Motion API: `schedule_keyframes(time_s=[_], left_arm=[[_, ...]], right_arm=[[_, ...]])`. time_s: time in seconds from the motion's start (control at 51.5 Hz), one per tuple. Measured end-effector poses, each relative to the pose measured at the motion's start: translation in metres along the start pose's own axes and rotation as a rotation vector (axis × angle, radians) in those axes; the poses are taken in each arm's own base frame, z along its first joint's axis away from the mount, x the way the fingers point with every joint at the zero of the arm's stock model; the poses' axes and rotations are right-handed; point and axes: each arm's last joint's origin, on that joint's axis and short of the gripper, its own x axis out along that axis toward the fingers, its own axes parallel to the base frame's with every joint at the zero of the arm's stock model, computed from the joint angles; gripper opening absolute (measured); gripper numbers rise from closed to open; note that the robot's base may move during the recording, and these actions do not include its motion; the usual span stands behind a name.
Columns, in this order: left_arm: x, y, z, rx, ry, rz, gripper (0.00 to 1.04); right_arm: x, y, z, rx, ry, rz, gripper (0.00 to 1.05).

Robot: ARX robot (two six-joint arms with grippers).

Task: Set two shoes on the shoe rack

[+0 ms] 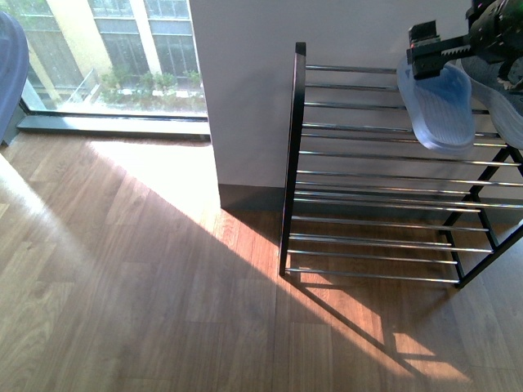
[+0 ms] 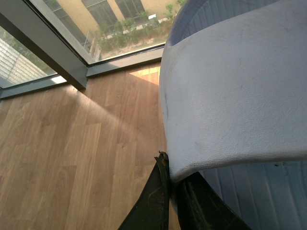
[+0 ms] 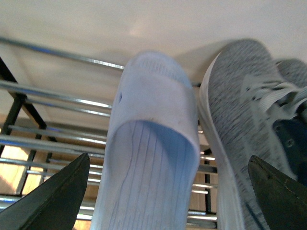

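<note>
One pale blue slide (image 2: 235, 86) fills the left wrist view, and my left gripper (image 2: 170, 168) is shut on the edge of its strap, above the wood floor. Its blurred edge (image 1: 6, 73) shows at the far left of the front view. The second pale blue slide (image 1: 437, 106) lies on the top rods of the shoe rack (image 1: 368, 175), next to a grey knit sneaker (image 3: 244, 120). My right gripper (image 3: 169, 158) is open, its fingers wide on either side of that slide (image 3: 148, 158) and the sneaker, holding nothing.
The rack stands against a white wall (image 1: 245, 90) on the wood floor (image 1: 139, 286). A floor-to-ceiling window (image 1: 106, 57) is at the back left. The rack's lower tiers (image 1: 368, 245) carry no shoes where they show.
</note>
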Motion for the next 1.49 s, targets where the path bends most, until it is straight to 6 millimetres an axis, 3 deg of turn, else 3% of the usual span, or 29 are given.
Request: schedule_keyframes(time_s=[0.078,0.233,0.33,0.427,0.641,0.893,1.048,1.204,1.495], left_arm=[[0.000,0.000,0.000,0.000,0.000,-0.001,0.02],[0.000,0.000,0.000,0.000,0.000,0.000,0.02],[0.000,0.000,0.000,0.000,0.000,0.000,0.02],[0.000,0.000,0.000,0.000,0.000,0.000,0.02],[0.000,0.000,0.000,0.000,0.000,0.000,0.02],[0.000,0.000,0.000,0.000,0.000,0.000,0.02],[0.000,0.000,0.000,0.000,0.000,0.000,0.02],[0.000,0.000,0.000,0.000,0.000,0.000,0.02],[0.000,0.000,0.000,0.000,0.000,0.000,0.02]], right_arm=[[-0.014,-0.011,0.005,0.027,-0.074,0.001,0.96],[-0.078,-0.048,0.014,0.133,-0.304,0.047,0.96],[-0.122,-0.062,-0.003,0.192,-0.388,0.105,0.96],[-0.153,-0.063,-0.030,0.241,-0.427,0.130,0.96],[-0.166,-0.064,-0.051,0.273,-0.461,0.115,0.94],[-0.197,-0.065,-0.074,0.266,-0.475,0.115,0.56],[-0.223,-0.065,-0.095,0.265,-0.471,0.115,0.23],[-0.236,-0.064,-0.106,0.265,-0.469,0.115,0.02],[-0.255,-0.063,-0.127,0.262,-0.464,0.115,0.01]])
